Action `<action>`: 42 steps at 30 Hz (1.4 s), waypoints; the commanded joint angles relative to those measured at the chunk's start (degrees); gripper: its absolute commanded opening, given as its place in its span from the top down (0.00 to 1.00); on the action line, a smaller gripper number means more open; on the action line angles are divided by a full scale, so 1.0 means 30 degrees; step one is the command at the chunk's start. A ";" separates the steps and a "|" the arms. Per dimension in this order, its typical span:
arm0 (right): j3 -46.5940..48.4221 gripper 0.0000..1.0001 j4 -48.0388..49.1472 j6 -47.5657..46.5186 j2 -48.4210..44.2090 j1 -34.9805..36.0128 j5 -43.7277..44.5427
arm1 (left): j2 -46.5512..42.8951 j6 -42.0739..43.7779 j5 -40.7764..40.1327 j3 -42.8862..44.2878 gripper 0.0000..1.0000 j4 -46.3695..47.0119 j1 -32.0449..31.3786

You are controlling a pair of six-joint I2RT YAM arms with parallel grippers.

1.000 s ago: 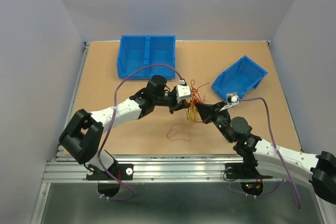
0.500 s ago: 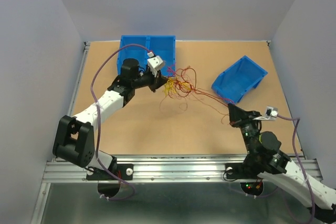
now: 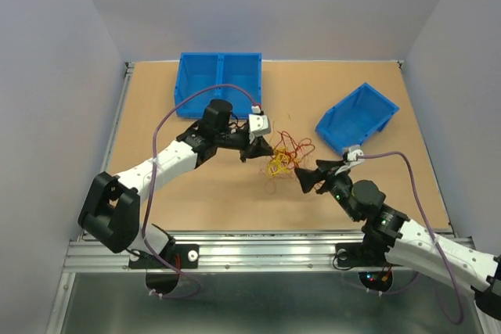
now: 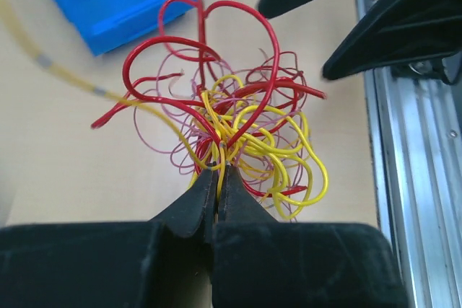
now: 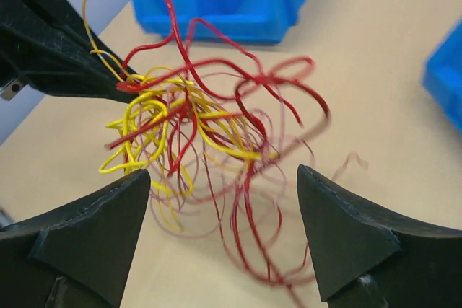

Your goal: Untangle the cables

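Note:
The cables [image 3: 283,158] form one loose tangle of thin red, yellow and pink wires at the middle of the table. My left gripper [image 3: 262,149] is shut on yellow strands at the tangle's left edge; in the left wrist view its jaws [image 4: 218,171] pinch them while the cables [image 4: 231,106] fan out above. My right gripper [image 3: 305,177] stands open just right of the tangle. In the right wrist view the cables [image 5: 202,128] hang blurred in front of the wide jaws of the right gripper [image 5: 224,174], and no wire is pinched between them.
A two-compartment blue bin [image 3: 219,84] stands at the back, left of centre. A single blue bin [image 3: 356,119] sits tilted at the right. The aluminium rail [image 3: 258,254] runs along the near edge.
The right gripper let go of the strands it had stretched out and swung back in towards the tangle, jaws wide. The left arm carried the bundle from the back bin to the centre.

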 commanded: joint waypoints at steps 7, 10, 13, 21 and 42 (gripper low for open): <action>0.0758 0.22 0.8328 -0.2653 0.7265 0.0030 -0.4168 | -0.1426 0.3953 0.3081 0.0847 1.00 -0.3764 -0.0883; 0.1257 0.26 0.8711 -0.2596 0.8698 0.0060 -0.4055 | -0.1748 0.4365 0.3403 0.0818 1.00 -0.4321 -0.1118; 0.1345 0.32 0.9268 -0.2509 0.9259 0.0060 -0.3733 | -0.2305 0.4513 0.3463 0.0759 1.00 -0.4556 -0.1235; 0.1050 0.93 0.7317 -0.0227 0.7622 0.0030 0.2994 | -0.4062 0.5040 0.4138 0.1052 1.00 -0.5991 -0.1235; -0.0823 0.87 -0.5583 0.5519 -0.7732 0.0030 1.5486 | -1.3467 -0.4600 -1.8457 -0.4864 1.00 0.7483 0.1841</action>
